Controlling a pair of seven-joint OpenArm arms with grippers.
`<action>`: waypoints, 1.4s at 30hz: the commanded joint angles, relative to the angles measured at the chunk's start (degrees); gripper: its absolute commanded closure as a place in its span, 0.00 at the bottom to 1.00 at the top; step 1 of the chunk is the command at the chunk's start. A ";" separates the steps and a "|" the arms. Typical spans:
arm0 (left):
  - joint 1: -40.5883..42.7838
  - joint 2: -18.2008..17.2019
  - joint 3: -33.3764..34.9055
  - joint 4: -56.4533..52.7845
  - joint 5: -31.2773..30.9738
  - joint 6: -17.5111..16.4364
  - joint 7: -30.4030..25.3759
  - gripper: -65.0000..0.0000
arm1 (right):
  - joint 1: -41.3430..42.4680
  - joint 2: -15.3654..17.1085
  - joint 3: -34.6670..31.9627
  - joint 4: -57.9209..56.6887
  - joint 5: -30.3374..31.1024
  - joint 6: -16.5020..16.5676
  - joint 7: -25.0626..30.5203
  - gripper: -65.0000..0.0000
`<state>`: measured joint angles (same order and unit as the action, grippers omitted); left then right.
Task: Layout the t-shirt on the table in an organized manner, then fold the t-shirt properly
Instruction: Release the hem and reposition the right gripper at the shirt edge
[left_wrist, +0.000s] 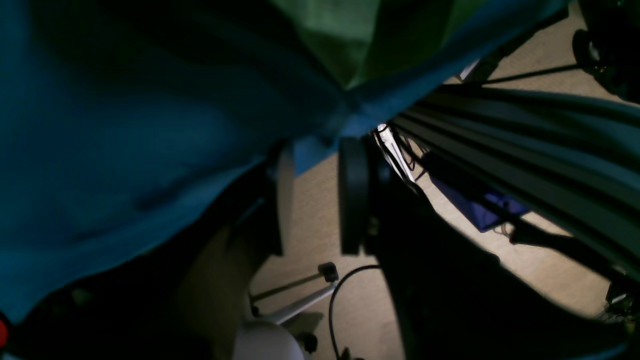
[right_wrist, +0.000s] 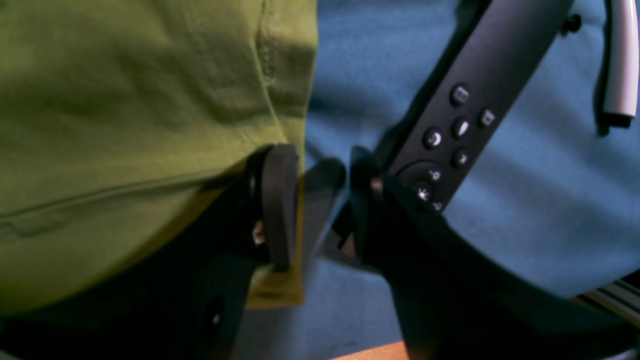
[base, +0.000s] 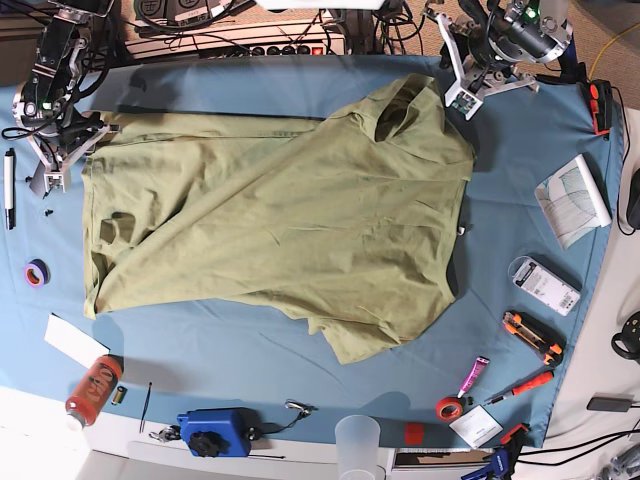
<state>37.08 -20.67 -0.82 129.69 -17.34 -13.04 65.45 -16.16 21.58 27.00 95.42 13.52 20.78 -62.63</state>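
Along the near edge of your desk, which wears a smooth light-blue cloth, sit a blue box-shaped device, a clear plastic cup, an orange bottle toward the near left corner and a red tape roll toward the near right.

Beyond them your t-shirt lies across the middle of the desk, olive green, soft and plain. It is spread fairly wide but askew: one lower corner reaches toward the near edge, creases run diagonally across the body, and a fold lies over the upper part. The collar sits near the far right corner.

At the far left corner your right gripper has its dark rounded fingers apart; the shirt's stitched hem lies against one finger, and you cannot tell whether it is pinched. A dark remote with small round buttons lies just beside it.

At the far right corner your left gripper hangs over the cloth near the desk edge, fingers apart with nothing visible between them. Blue cloth and a patch of green fabric show above it.
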 joint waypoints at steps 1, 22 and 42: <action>0.22 -0.31 -0.13 1.09 -0.20 0.15 -0.79 0.74 | -0.17 0.55 0.07 -0.11 -0.50 0.04 -2.38 0.72; 0.22 -0.28 -0.13 1.09 -0.22 0.17 -0.79 0.74 | -0.20 0.52 0.07 5.09 3.34 0.85 -5.44 0.72; 0.22 -0.28 -0.11 1.09 -0.24 0.15 -0.81 0.74 | -0.35 0.59 0.09 13.05 0.57 0.20 -5.84 0.61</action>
<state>37.10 -20.64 -0.82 129.69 -17.34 -13.02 65.32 -16.84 21.06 26.83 107.83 14.39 20.99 -69.01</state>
